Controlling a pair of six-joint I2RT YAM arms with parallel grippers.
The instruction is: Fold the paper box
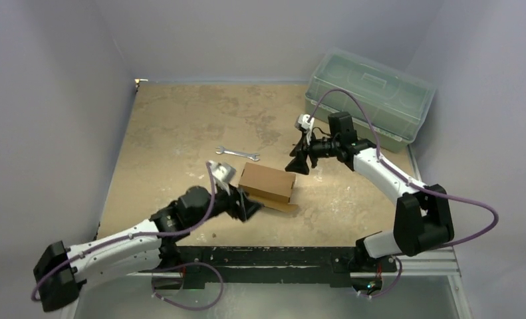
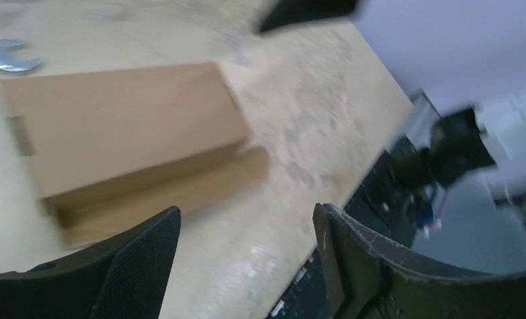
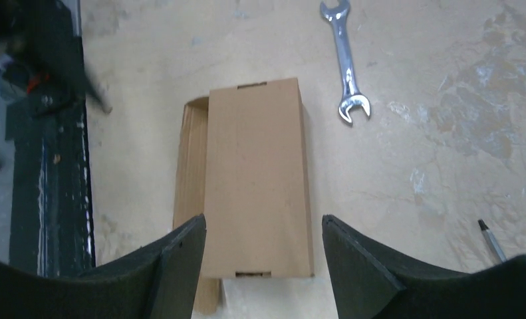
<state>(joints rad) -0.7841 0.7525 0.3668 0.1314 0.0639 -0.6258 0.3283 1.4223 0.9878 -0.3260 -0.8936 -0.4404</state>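
Top external view: the paper box (image 1: 266, 183) sits closed on the worktop (image 1: 180, 133) and looks nearly finished, with one flap (image 1: 281, 207) untucked. The left arm (image 1: 127, 240) and right arm (image 1: 380, 169) hold their jaws wide and empty.

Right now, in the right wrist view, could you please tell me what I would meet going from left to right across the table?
black rail at the table's edge → paper box → wrench → slim pen-like tool

At frame centre on the table (image 1: 180, 119), paper box (image 1: 266, 181) with a flap (image 1: 283, 207) flat along its lower edge; wrench (image 1: 237, 153) just upper left of it; lidded plastic bin (image 1: 370, 100) at upper right; left gripper (image 1: 250, 207) beside the box's lower left, right gripper (image 1: 298, 163) off its upper right.
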